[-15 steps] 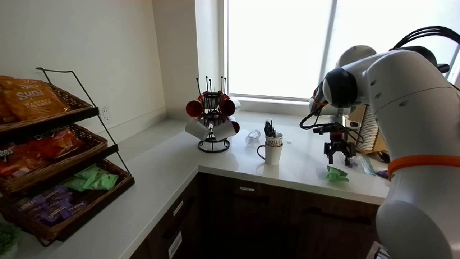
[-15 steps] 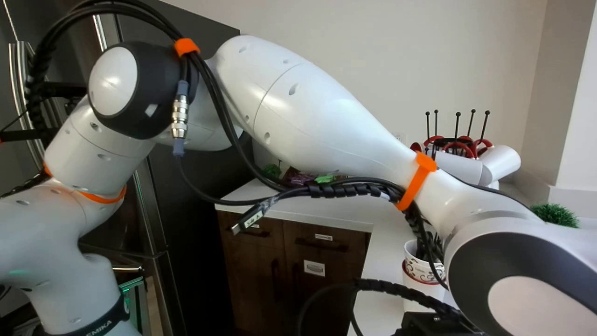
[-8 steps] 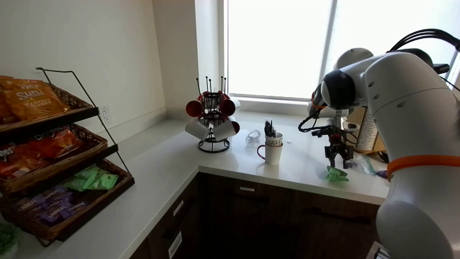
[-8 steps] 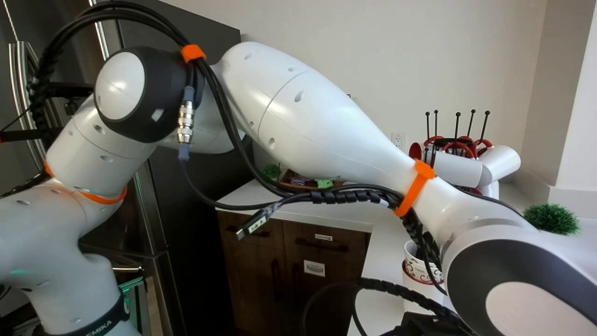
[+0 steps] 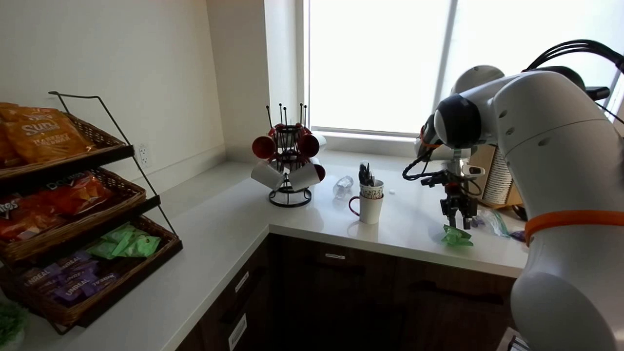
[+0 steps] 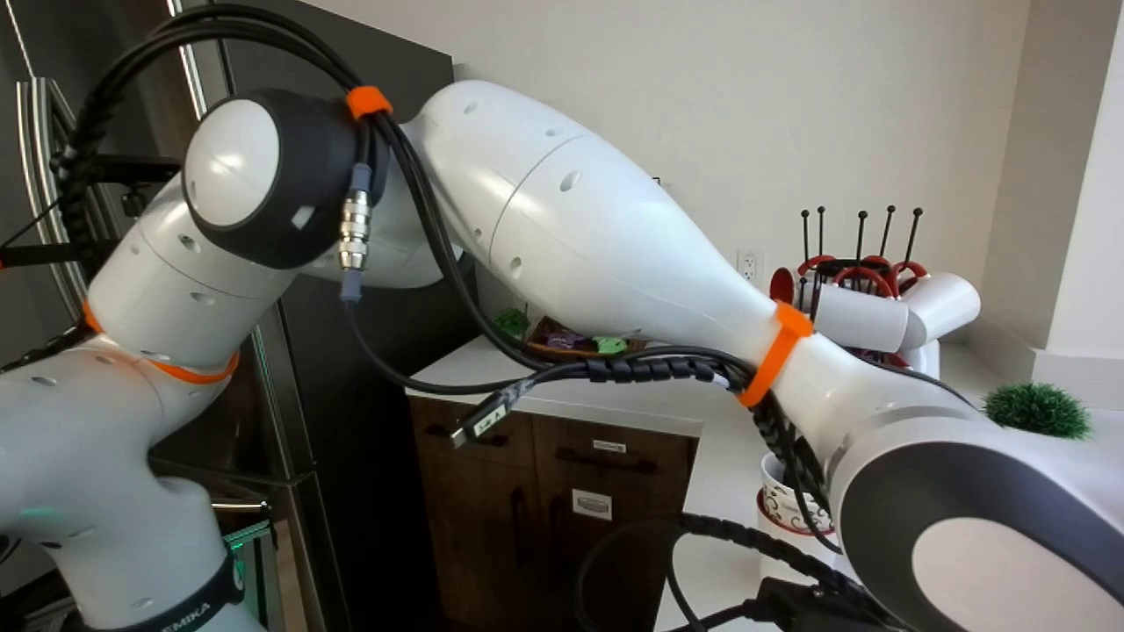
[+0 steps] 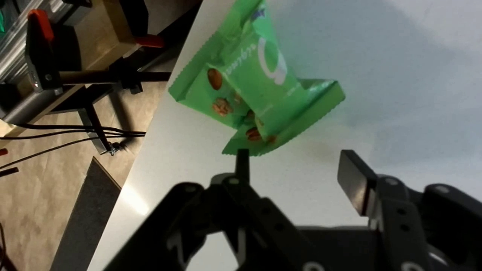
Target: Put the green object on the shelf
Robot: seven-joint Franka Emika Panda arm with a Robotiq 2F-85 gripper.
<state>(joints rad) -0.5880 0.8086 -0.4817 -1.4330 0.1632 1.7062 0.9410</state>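
The green object, a small crumpled bright-green packet (image 5: 457, 237), lies on the white counter near its front edge; it also shows in the wrist view (image 7: 260, 86). My gripper (image 5: 459, 225) points down just above and behind it. In the wrist view the gripper (image 7: 293, 152) is partly open with nothing between its fingers. Its left fingertip overlaps the packet's near edge; whether they touch I cannot tell. The shelf, a black three-tier slanted rack with wicker trays (image 5: 109, 157), stands at the far left in an exterior view. It is mostly hidden behind the arm in an exterior view (image 6: 546, 353).
Similar green packets (image 5: 127, 243) and purple bars (image 5: 73, 280) lie in the shelf's lowest tray. A white mug with utensils (image 5: 369, 209), a black mug tree (image 5: 289, 163) and clear plastic (image 5: 343, 185) stand between. A clear bag (image 5: 496, 222) lies right of the gripper.
My gripper has come down and slightly left to just above the green packet. In the exterior view its fingers look closer together, as the gripper has partly closed. The packet has not moved.
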